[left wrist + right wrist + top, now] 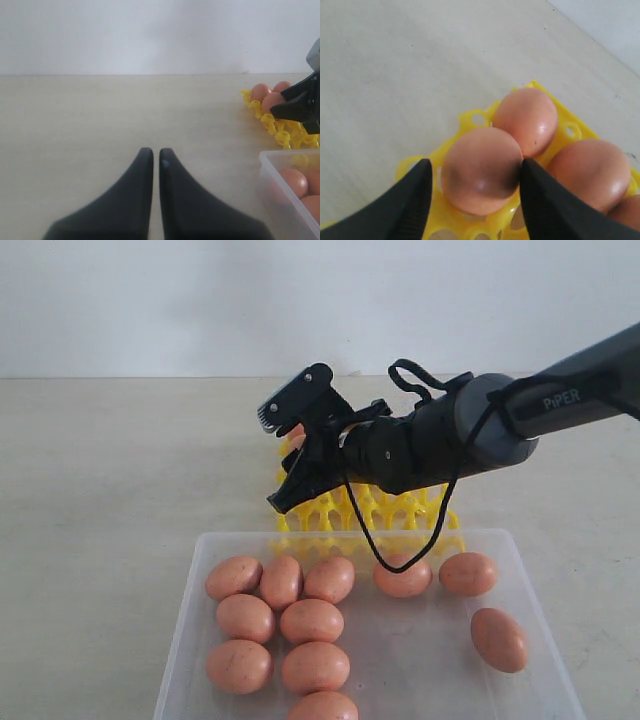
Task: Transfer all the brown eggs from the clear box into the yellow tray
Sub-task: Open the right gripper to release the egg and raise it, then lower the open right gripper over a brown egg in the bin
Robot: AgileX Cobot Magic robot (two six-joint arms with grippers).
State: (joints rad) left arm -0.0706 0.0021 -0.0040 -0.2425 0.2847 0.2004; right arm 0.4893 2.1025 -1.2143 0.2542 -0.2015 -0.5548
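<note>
Brown eggs [311,621]: eleven counted in the clear box [430,665], lower frame of the exterior view; at least four seated in the yellow tray [400,515] just behind it, mid-frame. Right tool [475,165] spread either side of one tray egg, one finger touching; gripped or released, cannot tell. Left tool [156,152] pressed together over the table [75,125]. Judged under a third done.

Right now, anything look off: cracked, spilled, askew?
No cracks or spills. One oddity: a black cable loop off the right arm sags low over the box, crossing an egg in the exterior view. Contact can't be judged, but it might snag or nudge eggs.
</note>
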